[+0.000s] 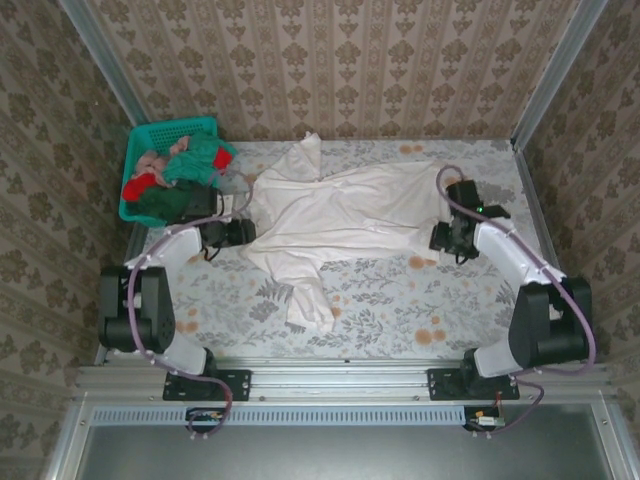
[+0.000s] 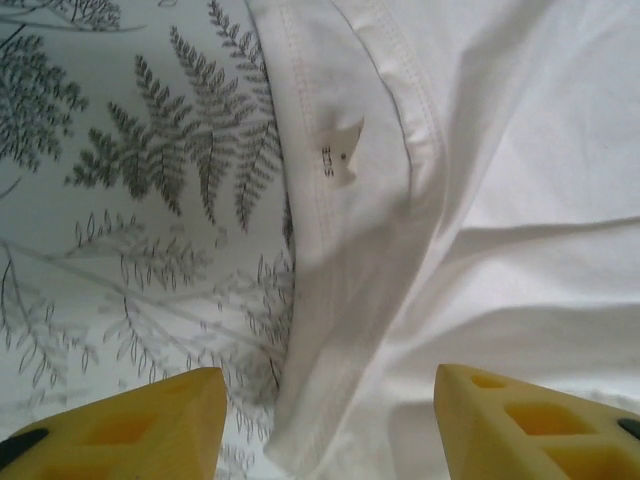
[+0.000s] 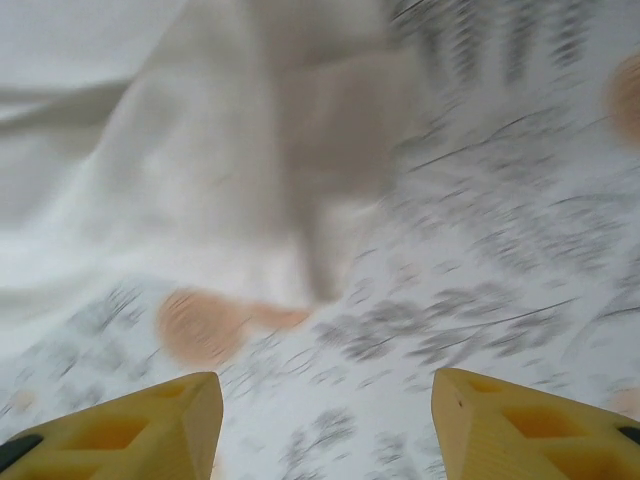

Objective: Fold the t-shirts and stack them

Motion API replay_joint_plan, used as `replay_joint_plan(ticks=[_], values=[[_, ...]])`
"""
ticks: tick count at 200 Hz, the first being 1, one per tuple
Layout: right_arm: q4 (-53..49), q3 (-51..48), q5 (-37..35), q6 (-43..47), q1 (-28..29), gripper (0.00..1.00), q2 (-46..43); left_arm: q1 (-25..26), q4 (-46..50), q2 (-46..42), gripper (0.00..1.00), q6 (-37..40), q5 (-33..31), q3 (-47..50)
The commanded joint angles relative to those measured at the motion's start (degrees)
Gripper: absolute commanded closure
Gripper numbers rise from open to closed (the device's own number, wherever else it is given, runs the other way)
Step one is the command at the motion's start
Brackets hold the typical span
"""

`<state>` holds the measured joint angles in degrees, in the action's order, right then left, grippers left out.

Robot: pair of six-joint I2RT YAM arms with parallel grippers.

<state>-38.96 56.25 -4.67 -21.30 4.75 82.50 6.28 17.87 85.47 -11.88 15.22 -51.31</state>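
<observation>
Where the teal basket [image 1: 170, 126] sits, coloured t-shirts [image 1: 190, 162] lie heaped inside.

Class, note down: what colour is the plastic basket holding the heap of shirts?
The basket is teal, clearest in the top external view.

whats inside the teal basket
The basket holds crumpled cloth: a pale pink shirt, a teal shirt, a red shirt and a dark green shirt. Anything beneath them, and the basket's floor, is covered.

A blurred white t-shirt [image 3: 140, 150] is lying upper left on the floral desk [image 3: 500, 290]; the right hand [image 3: 327, 400] is gaping empty below.
</observation>
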Motion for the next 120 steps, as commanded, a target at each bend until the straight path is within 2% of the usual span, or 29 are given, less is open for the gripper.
replay_joint_plan(ticks=[1, 34, 48, 58, 69, 79, 97, 108, 120], values=[[5.68, -2.16, 3.12, -3.22, -0.01, 0.42, 4.89, -0.4, -1.46, -7.96, 0.39, -4.32, 0.6, 4.13], [7.14, 0.8, 4.0, -3.81, 0.16, 0.48, 11.78, 0.74, -1.24, -15.04, 0.38, -8.09, 0.93, 11.09], [7.12, 0.93, 2.07, -3.99, 0.61, 0.49, 13.13, 1.55, -1.95, -16.65, 0.37, -10.03, 1.87, 13.84], [6.76, 1.1, 0.74, -4.12, 0.61, 0.54, 14.27, 3.0, -2.91, -17.91, 0.37, -11.39, 2.7, 15.59], [6.64, 1.4, 0.56, -4.04, 0.59, 0.57, 15.23, 6.9, -3.54, -19.86, 0.37, -12.66, 2.4, 16.88], [7.39, 1.27, 1.04, -3.85, 0.58, 0.61, 15.87, 12.8, -3.54, -21.7, 0.34, -12.54, 0.34, 16.91], [6.25, 1.82, -1.02, -3.97, 0.61, 0.76, 16.62, 24.65, -2.38, -24.13, 0.31, -11.43, -6.43, 15.86], [5.46, 2.01, -1.82, -3.84, 0.67, 0.86, 15.76, 27.68, -2.07, -24.6, 0.31, -11.87, -7.39, 15.95], [4.4, 1.97, -2.35, -3.53, 0.77, 0.92, 13.44, 29.75, -2.08, -24.82, 0.33, -12.13, -6.9, 16.74]])
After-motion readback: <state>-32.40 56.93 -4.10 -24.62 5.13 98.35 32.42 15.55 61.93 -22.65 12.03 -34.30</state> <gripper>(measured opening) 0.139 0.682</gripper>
